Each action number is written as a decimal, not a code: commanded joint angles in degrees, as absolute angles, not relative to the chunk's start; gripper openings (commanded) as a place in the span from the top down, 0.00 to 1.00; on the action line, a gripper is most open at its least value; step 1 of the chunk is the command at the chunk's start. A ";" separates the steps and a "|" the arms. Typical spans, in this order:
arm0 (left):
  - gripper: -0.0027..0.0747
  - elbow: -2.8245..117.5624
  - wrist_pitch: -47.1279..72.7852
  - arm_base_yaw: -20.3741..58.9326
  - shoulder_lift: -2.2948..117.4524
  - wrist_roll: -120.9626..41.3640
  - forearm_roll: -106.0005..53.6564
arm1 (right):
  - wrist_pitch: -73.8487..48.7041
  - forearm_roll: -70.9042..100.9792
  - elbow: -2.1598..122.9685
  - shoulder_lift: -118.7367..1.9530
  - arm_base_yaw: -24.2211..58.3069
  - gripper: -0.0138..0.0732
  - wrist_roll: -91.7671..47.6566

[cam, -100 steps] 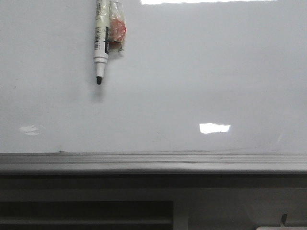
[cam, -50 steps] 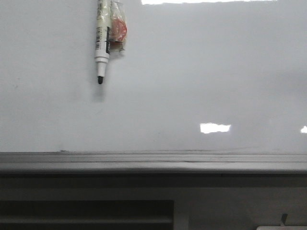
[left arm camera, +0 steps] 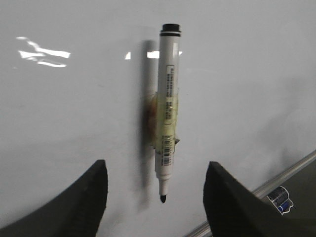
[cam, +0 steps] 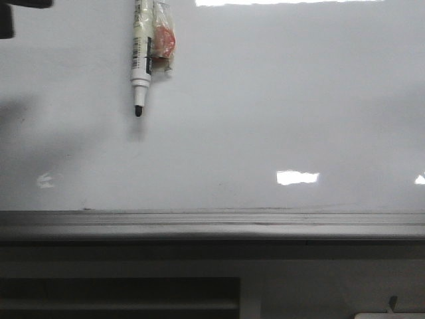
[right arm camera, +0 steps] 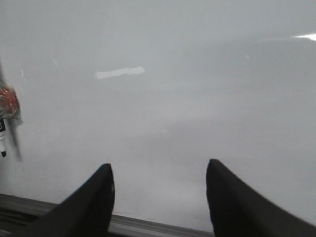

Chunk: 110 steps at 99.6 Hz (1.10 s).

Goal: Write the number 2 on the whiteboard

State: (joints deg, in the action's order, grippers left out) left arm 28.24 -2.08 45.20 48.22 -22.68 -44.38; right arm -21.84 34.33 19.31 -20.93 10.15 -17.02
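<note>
The whiteboard (cam: 265,119) fills the front view, glossy white-grey with glare spots and a grey metal ledge (cam: 212,222) along its lower edge. No number 2 shows on it. A white marker (cam: 141,60) with a black tip pointing down is stuck on the board by tape and a red-orange piece (cam: 163,41). In the left wrist view the marker (left arm camera: 166,113) lies ahead of my open left gripper (left arm camera: 155,195), its tip between the two fingers, untouched. A dark part of the left arm (cam: 13,13) shows at the top left corner. My right gripper (right arm camera: 159,190) is open and empty over bare board (right arm camera: 197,98).
Below the ledge is a dark recess (cam: 119,296) and a grey frame. A small blue-labelled object (left arm camera: 280,198) sits past the ledge in the left wrist view. The marker's tip shows at the edge of the right wrist view (right arm camera: 3,143).
A dark part of the left arm has come into the top left corner and its shadow now falls on the board's left side. The marker has barely moved.
</note>
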 commanded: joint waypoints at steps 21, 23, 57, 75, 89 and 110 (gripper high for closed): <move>0.45 35.28 -11.63 48.44 59.67 -22.78 -43.24 | -17.94 35.37 21.49 -21.74 10.18 0.41 -17.79; 0.45 35.40 -11.80 48.44 60.03 -22.78 -43.24 | -17.94 35.37 21.49 -21.74 10.18 0.41 -17.79; 0.56 38.31 -12.52 48.44 64.65 -22.78 -41.56 | -17.94 35.37 21.49 -21.74 10.18 0.41 -17.79; 0.59 38.92 -13.14 48.44 67.08 -22.78 -41.56 | -17.94 35.37 21.49 -21.74 10.18 0.41 -17.79; 0.71 38.92 -13.02 48.44 68.01 -22.78 -41.46 | -17.94 35.37 21.49 -21.74 10.18 0.41 -17.79; 0.99 38.92 -12.93 48.44 68.01 -22.78 -40.46 | -18.18 35.37 21.49 -21.74 10.18 0.41 -17.79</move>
